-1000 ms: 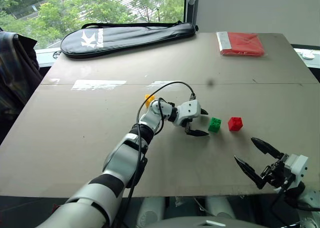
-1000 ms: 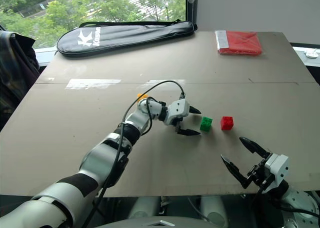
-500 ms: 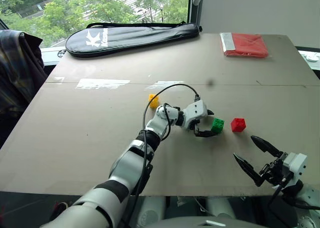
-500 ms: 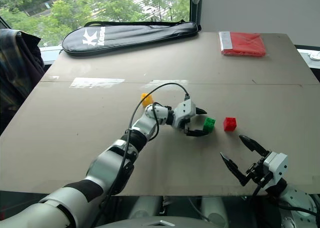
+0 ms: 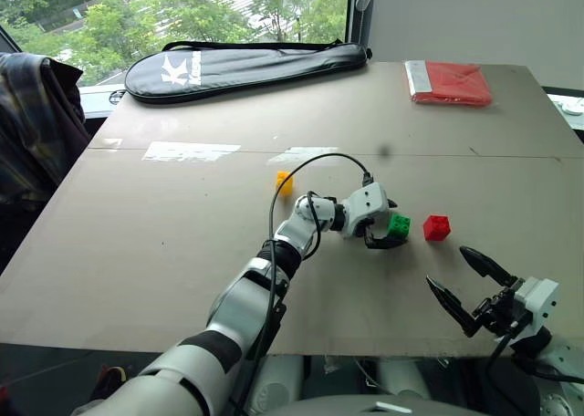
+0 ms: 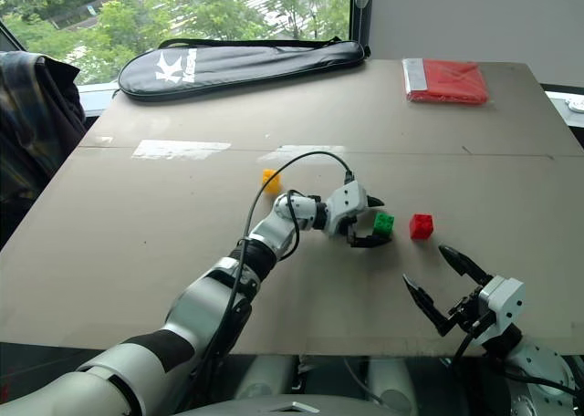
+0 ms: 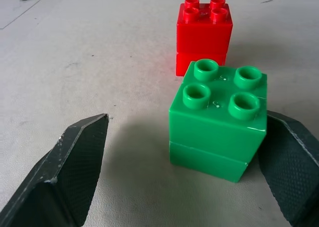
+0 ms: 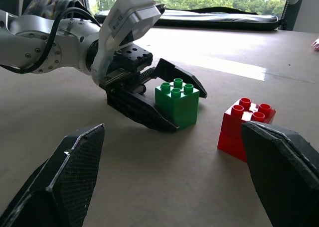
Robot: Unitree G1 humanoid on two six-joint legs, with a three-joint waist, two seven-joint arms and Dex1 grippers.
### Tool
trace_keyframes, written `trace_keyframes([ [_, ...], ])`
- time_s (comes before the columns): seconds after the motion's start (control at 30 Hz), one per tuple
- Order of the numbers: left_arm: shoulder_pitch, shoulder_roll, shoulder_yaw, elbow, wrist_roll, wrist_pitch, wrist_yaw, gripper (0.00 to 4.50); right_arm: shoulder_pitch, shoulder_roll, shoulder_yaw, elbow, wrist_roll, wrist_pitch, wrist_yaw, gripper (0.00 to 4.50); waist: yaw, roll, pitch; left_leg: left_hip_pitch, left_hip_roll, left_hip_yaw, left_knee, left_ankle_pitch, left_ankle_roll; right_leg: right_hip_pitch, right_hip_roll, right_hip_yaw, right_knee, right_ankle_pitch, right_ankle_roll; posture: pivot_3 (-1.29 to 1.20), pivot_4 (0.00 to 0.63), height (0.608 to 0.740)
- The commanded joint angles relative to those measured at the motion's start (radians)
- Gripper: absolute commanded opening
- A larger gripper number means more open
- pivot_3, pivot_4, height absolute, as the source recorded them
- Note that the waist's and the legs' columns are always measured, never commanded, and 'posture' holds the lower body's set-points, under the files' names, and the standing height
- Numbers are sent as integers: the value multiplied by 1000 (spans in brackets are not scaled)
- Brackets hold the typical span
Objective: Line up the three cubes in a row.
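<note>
Cubes decide the move. Nearest, the right gripper [image 5: 467, 282] hangs wide and empty over the table's [image 5: 137, 252] near edge. Farther in, the left gripper [image 5: 384, 225], arm stretched across with its wrist bent rightward, stands wide around the green cube [image 5: 398, 224], one finger touching it. Red cube [image 5: 436, 227] sits just beyond; yellow cube [image 5: 285, 182] lies well apart, leftward.

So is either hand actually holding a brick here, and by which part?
Nothing is held. The left hand is open around the green brick, fingers beside its sides, not clamped. The right hand is open, off the table.
</note>
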Motion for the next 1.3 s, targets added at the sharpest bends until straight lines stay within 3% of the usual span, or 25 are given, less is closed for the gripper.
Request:
trace_keyframes([
  [0.03,-5,-9,-11,33,32,18,50,4481,-1,1,-13,-10,3,-15,-5,4500,0,0,0,0,0,0,0,0,0,0,0,0,0,0,0,0,150,707],
  [0.37,-7,-3,-12,37,33,-1,51,4481,-1,1,-11,-8,5,-21,3,4500,0,0,0,0,0,0,0,0,0,0,0,0,0,0,0,0,150,707],
  [0.97,27,94,19,-39,-14,-14,-85,4481,-17,-3,-1,19,5,-43,44,4500,-30,0,0,0,1,-1,0,0,0,-1,3,1,1,0,0,0,150,707],
  [1.23,98,174,42,-206,-72,43,-119,4481,-28,-5,-6,36,11,-47,67,4500,-31,0,0,0,2,-2,-1,0,0,-3,3,2,1,0,0,0,150,707],
  [1.3,144,203,59,-326,-120,79,-160,4481,-34,-6,-3,45,10,-47,77,4500,-29,0,1,0,2,-2,-1,0,0,-3,3,3,1,0,0,0,150,707],
])
